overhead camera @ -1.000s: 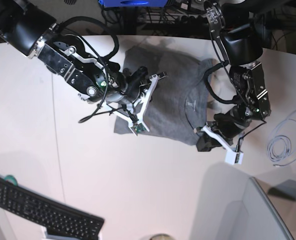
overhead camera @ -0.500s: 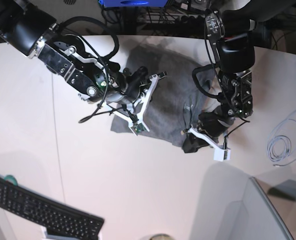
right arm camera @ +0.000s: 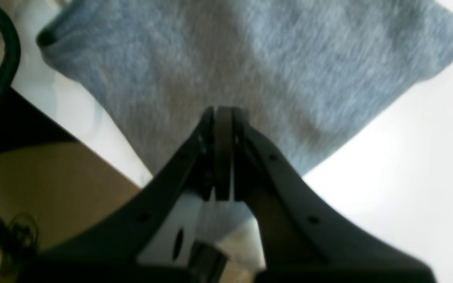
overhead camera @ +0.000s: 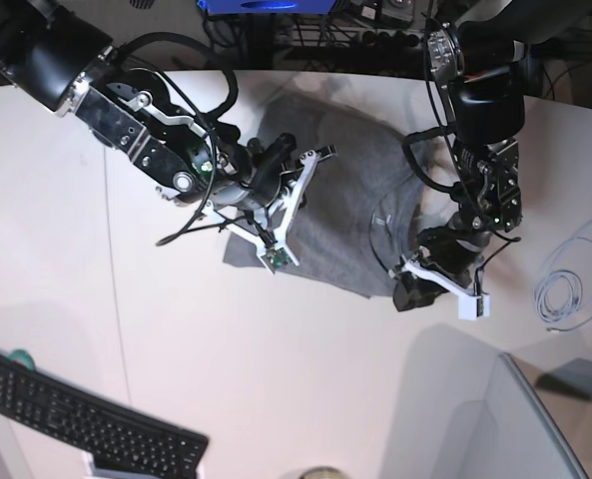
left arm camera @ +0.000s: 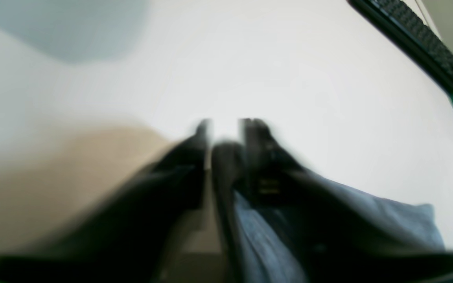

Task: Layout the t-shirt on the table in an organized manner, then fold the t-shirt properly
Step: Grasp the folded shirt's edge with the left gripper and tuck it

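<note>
T-shirt: the grey t-shirt (overhead camera: pixel 340 205) lies crumpled on the far middle of the white table (overhead camera: pixel 276 369), between the two arms; its near hem runs slanting from lower left to lower right.
Right gripper: the right gripper (right arm camera: pixel 222 118) has its fingers pressed flat together with no gap; the tips hang well above the grey knit near the shirt's left part, and no fold shows between them.
Left gripper: the left gripper (left arm camera: pixel 224 129) is smeared by blur; a narrow pale gap shows between the two dark fingers (left arm camera: pixel 256 133), with grey cloth just below and behind them. Whether cloth is pinched cannot be told.
Surroundings: a black keyboard (overhead camera: pixel 76 414) sits at the near left corner, well apart from the shirt; a coiled pale cable (overhead camera: pixel 565 289) lies at the right edge; a grey panel (overhead camera: pixel 485 419) fills the near right corner.
Obstructions: the right arm's links and black hose (overhead camera: pixel 191 95) cover the shirt's left edge; the left arm's wrist covers the shirt's right corner.
Base view only: both arms, most of the shirt's outline, the cable and the panel.
Right wrist view only: the closed fingertips in sharp detail, the weave of the knit, and one rolled edge of cloth at upper left.
Left wrist view only: bare table ahead of the fingers and the keyboard (left arm camera: pixel 427 43) along the upper right edge.
</note>
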You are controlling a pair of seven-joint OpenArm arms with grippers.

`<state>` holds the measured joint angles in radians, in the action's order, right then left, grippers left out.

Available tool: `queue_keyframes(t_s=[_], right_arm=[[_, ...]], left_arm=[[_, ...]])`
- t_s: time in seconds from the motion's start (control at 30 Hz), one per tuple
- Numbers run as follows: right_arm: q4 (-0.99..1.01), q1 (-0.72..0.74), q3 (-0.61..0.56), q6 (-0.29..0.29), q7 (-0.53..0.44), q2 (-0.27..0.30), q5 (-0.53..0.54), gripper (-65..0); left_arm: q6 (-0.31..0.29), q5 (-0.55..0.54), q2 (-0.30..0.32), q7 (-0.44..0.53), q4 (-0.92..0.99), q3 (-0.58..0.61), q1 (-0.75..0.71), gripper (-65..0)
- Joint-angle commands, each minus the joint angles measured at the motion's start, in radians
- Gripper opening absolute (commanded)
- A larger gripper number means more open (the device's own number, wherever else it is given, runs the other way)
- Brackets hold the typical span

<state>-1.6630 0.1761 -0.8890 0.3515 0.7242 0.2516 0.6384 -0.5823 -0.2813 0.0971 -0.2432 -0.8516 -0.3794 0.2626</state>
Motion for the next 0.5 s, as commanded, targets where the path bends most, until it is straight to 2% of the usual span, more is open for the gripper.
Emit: queue_keyframes(t_s=[0.0, 0.1, 0.17, 0.33, 0.47], right_arm=[[-0.019, 0.018, 0.008, -0.009, -0.036, 0.008, -0.001, -65.0], [-0.018, 0.020, 0.008, -0.009, -0.084, 0.028, -0.001, -65.0], [-0.006, 0.040, 0.009, -0.009, -0.094, 0.030, -0.001, -65.0], [0.091, 0.102, 0.031, -0.009, -0.107, 0.022, -0.001, -65.0], [0.137, 0.118, 0.044, -0.010, -0.168, 0.022, -0.001, -65.0]], left_arm=[[-0.012, -0.017, 0.011, 0.025, -0.027, -0.007, 0.011, -32.7], [-0.015, -0.017, 0.013, 0.025, -0.107, -0.063, -0.033, -12.2], [-0.020, -0.019, 0.013, 0.021, -0.189, -0.117, -0.070, -1.2], [-0.020, -0.019, 0.013, 0.021, -0.370, -0.180, -0.233, 0.0], [-0.037, -0.019, 0.026, 0.021, -0.435, -0.188, -0.375, 0.0]])
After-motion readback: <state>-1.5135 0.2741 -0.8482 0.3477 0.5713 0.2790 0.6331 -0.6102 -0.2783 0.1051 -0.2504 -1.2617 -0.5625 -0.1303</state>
